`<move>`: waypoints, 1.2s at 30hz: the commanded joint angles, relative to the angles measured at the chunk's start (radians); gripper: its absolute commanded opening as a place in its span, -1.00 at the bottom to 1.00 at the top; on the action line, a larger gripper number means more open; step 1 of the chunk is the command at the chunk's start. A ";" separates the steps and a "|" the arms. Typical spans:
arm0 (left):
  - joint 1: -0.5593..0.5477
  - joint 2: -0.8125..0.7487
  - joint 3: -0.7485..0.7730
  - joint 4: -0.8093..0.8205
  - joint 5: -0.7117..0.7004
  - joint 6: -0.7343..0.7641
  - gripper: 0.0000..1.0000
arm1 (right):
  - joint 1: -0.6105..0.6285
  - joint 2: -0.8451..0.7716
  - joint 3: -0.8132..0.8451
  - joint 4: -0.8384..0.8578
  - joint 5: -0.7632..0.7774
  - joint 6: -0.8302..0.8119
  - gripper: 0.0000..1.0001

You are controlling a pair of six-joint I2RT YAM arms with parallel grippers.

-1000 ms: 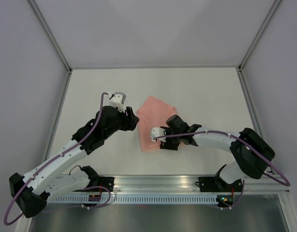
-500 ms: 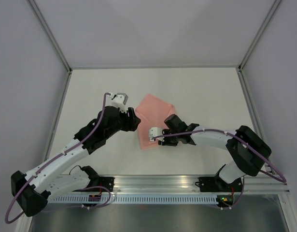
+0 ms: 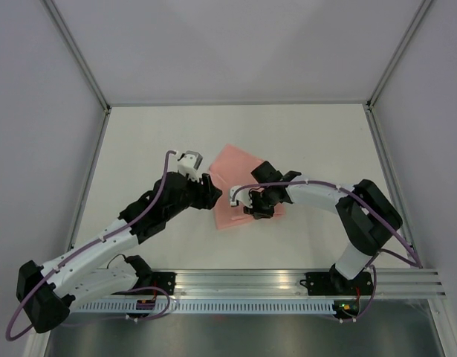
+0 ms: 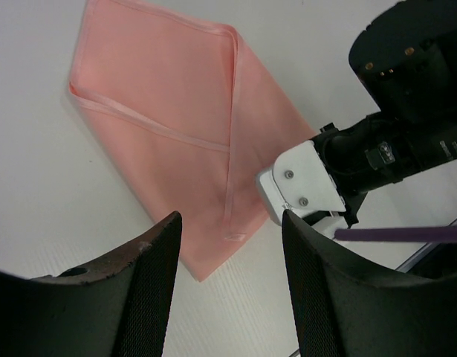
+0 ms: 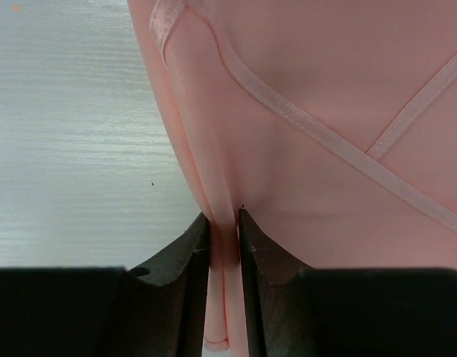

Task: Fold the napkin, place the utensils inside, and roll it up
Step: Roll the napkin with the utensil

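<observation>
The salmon-pink napkin (image 3: 232, 172) lies folded on the white table, hemmed edges showing in the left wrist view (image 4: 176, 126) and right wrist view (image 5: 325, 97). My right gripper (image 3: 256, 206) is shut on a pinched fold of the napkin's edge (image 5: 224, 223), over its near right part. My left gripper (image 3: 211, 192) is open and empty, hovering just left of the napkin; its fingers (image 4: 150, 275) frame the napkin's near corner. No utensils are in view.
The white table (image 3: 325, 141) is bounded by metal frame posts (image 3: 83, 71) and grey walls. An aluminium rail (image 3: 235, 281) runs along the near edge by the arm bases. The right arm's wrist (image 4: 406, 141) shows close to the left gripper.
My right gripper has stayed over the same spot on the napkin, its wrist turning only slightly. My left gripper has moved right and nearer, closer to the napkin's left edge.
</observation>
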 commanded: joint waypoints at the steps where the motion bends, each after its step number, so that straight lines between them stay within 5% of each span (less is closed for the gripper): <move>1: -0.023 -0.040 -0.035 0.111 0.003 0.040 0.24 | -0.027 0.072 0.026 -0.221 -0.099 -0.040 -0.47; 12: -0.206 -0.093 -0.130 0.220 -0.164 0.158 0.22 | -0.087 0.140 0.078 -0.301 -0.144 -0.077 -0.47; 24: -0.212 -0.183 -0.131 0.248 -0.198 0.152 0.22 | -0.077 -0.038 0.029 -0.169 -0.105 0.003 0.33; 36: -0.212 -0.255 -0.113 0.233 -0.218 0.162 0.23 | -0.016 -0.107 -0.070 0.050 0.033 0.061 0.50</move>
